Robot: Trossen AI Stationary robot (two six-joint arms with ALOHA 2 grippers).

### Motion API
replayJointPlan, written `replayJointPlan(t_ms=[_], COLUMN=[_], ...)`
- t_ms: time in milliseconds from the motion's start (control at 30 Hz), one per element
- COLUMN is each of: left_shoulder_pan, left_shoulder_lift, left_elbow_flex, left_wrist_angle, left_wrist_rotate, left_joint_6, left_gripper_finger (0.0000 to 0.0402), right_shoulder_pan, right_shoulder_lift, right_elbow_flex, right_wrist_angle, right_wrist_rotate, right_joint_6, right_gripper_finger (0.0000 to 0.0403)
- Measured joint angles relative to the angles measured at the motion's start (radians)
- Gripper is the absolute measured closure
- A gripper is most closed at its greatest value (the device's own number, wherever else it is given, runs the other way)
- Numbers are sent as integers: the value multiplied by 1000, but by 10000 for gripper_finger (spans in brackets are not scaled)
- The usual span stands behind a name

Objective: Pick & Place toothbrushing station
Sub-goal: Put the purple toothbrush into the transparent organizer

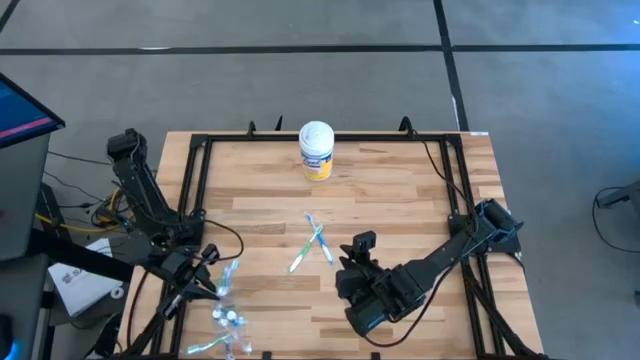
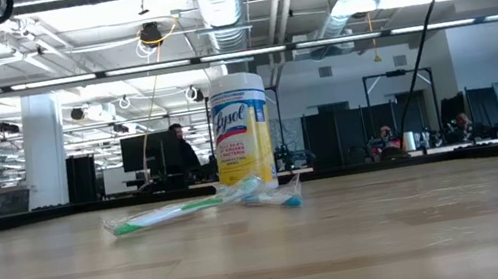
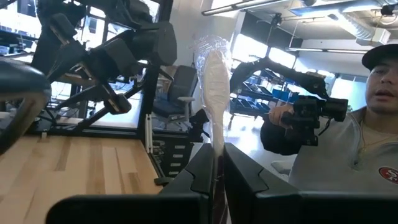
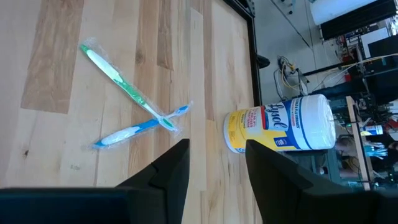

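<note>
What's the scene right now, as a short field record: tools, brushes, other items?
left tool: shut on a wrapped brush, at the table's left edge
right tool: open, empty, over the table near the crossed brushes
green brush: flat on table, crossed with the blue one
blue brush: flat on table
wipes can: upright at the table's far side
pile: more brushes at the near-left edge

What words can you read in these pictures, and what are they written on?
"Lysol": brand name on the yellow and white round plastic wipes canister standing at the far side of the wooden table.
The smaller print below the brand on the canister's label: too blurred to read.
The red patch on the chest of the person's grey top in the left wrist view: too blurred to read.
The wrapped toothbrushes: no readable text.
</note>
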Motion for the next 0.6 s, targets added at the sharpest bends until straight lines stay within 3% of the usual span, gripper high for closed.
replayJointPlan(t_ms=[600], left_shoulder_pan=[-81], left_shoulder_lift=[97], left_elbow_flex=[0], left_wrist_angle=[-6], left_wrist_rotate=[-210], left_joint_6=[0], left_gripper_finger=[391], right_shoulder_pan=[1], right_shoulder_lift=[0], right_elbow_flex=[0], right_wrist_angle=[0], right_wrist_rotate=[0], right_joint_6=[0], right_gripper_finger=[256])
